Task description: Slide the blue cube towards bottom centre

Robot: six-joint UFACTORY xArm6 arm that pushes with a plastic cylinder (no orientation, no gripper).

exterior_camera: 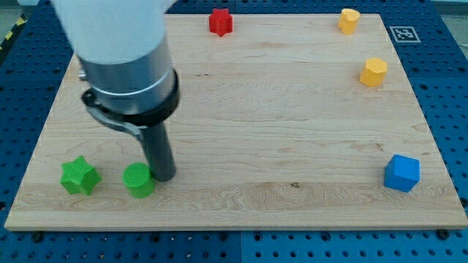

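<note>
Blue cube point(401, 173): sits near the board's point(241, 208) bottom-right corner, alone, resting flat with nothing touching it. You find every other item by its bearing from this cube.

Tip point(165, 177): far to the view's left of the cube, just beside the green cylinder point(139, 180), touching or nearly so; you cannot tell which. No hand or jaws exist here, only a plain rod, so there is nothing to spread or pinch.

Green star point(79, 176): farther left again than the cylinder, well apart from the cube.

Yellow blocks: one point(374, 71) above the cube and slightly left, another point(349, 20) higher, at the board's top edge. Red star point(221, 21): far up and left of the cube.

Handling note: the push has likely not begun. You should bring the tip across to the cube's right face, keeping clear of the cylinder as you leave it. Settle the tip at mid-face, then push leftward along the bottom edge. An off-centre contact would probably spin the cube or slip past it. The room between cube and right edge is narrow, so approach from above the cube, not from outside the board.
</note>
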